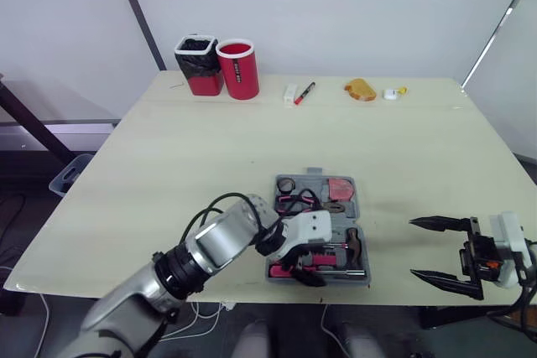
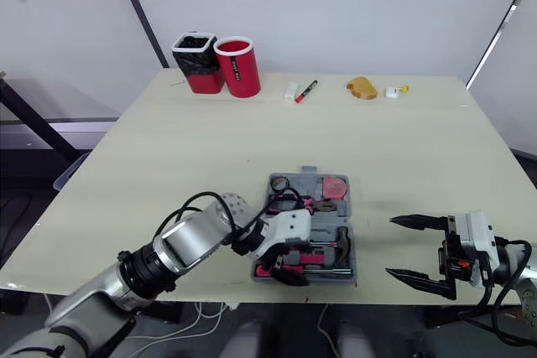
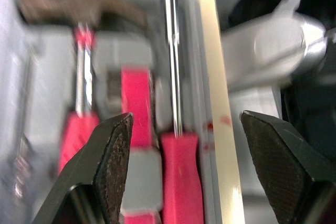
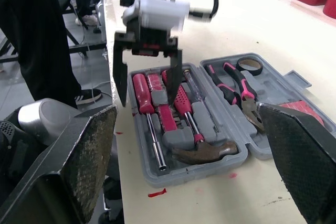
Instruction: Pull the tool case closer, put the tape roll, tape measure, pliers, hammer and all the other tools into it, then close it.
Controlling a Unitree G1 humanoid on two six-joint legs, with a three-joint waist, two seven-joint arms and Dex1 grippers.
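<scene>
Tool case [image 4: 278, 85] lies open, grey, red-handled tools [image 4: 156, 95] nested inside.

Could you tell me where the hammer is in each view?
Left eye: hammer, right end of the tool case's near half.
Right eye: hammer, same spot.
Left wrist: hammer head beyond the left gripper.
Right wrist: hammer, case end opposite that gripper.
Landmark: red screwdriver handles.

The grey tool case [image 1: 352, 212] lies open near the front edge of the worktop [image 1: 168, 157], with pliers [image 1: 295, 201], a tape roll [image 1: 286, 184] and a hammer [image 1: 354, 243] in its trays. The left hand [image 1: 304, 274] hangs over its near half. The right hand [image 1: 435, 249], fingers spread, sits to the case's right, apart from it.
</scene>
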